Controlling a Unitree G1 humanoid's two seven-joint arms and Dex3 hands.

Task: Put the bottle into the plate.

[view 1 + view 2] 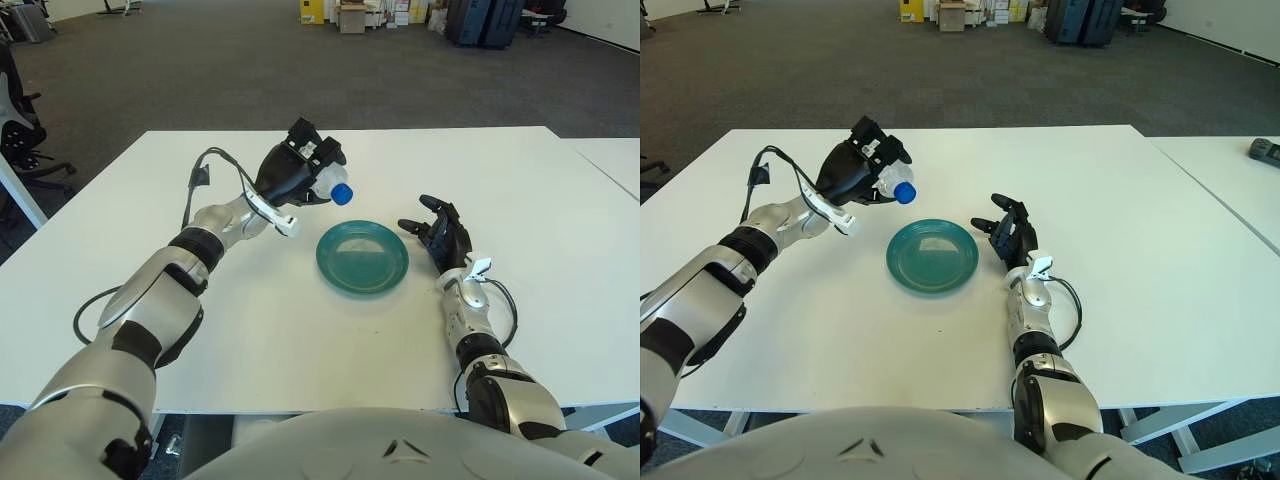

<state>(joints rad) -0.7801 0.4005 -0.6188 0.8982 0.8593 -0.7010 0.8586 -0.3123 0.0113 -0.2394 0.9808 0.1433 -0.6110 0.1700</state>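
A small clear bottle (330, 187) with a blue cap is held above the white table (300, 330), its cap pointing right toward the plate. My left hand (300, 170) is shut on the bottle, up and to the left of the teal plate (362, 256). The plate lies flat at the table's middle with nothing in it. My right hand (440, 236) shows just right of the plate, fingers spread and holding nothing.
A black cable (200, 180) loops from my left forearm over the table's left part. A second white table (615, 160) adjoins on the right. Office chairs (20, 110) stand off the far left, and boxes and cases (480, 20) line the far wall.
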